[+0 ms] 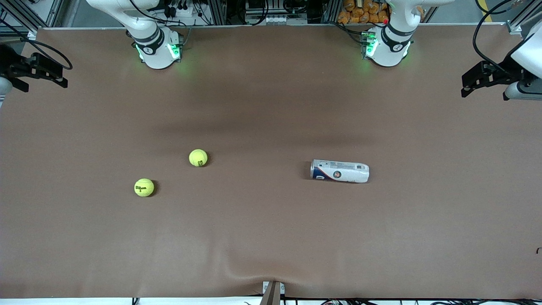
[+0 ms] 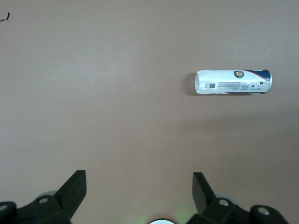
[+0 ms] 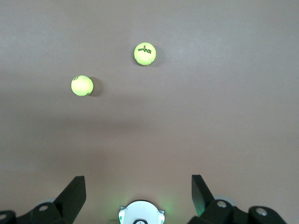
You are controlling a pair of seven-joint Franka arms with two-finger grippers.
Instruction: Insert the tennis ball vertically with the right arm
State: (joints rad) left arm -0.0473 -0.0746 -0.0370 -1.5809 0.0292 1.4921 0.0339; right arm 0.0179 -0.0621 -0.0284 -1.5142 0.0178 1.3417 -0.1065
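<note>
We stand at the very start of the job, both arms drawn back to the ends of the brown table (image 1: 271, 237) and nothing yet in hand. Our right gripper (image 3: 135, 186) hangs high over the right arm's end of the table, its two black fingers (image 3: 74, 191) spread wide and empty, looking down on the two tennis balls. The printed ball (image 1: 144, 187) lies nearer the front camera; the second ball (image 1: 198, 157) sits a little farther from it and closer to the table's middle, the two near each other but not touching. Both rest free on the bare surface, which we judge leaves room for the fingers to come straight down around either one. Our left gripper (image 2: 138, 189) waits over the left arm's end of the table, fingers likewise parted and holding nothing. The white ball can (image 1: 340, 170) lies on its side, well apart from the balls, toward the left arm's end. From the left wrist view one end of the can (image 2: 232, 81) looks open, though we cannot be sure. Lying flat, it offers no mouth facing upward, so we judge that a drop from above calls for the can to be stood up or held upright first, likely work for the waiting left arm.
</note>
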